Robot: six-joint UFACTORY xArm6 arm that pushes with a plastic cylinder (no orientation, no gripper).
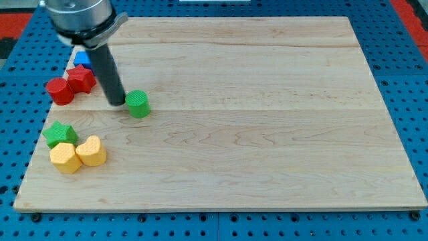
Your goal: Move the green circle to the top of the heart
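Note:
The green circle (138,104) stands on the wooden board at the view's upper left. The yellow heart (91,151) lies below and left of it, near the board's left edge. My tip (117,102) rests on the board just left of the green circle, close to it or touching it. The rod rises up and left from there to the arm's head at the view's top left.
A yellow hexagon (64,158) touches the heart's left side. A green star (59,134) sits just above them. A red star (81,79), a red cylinder (60,90) and a blue block (82,59), partly hidden by the rod, lie left of my tip.

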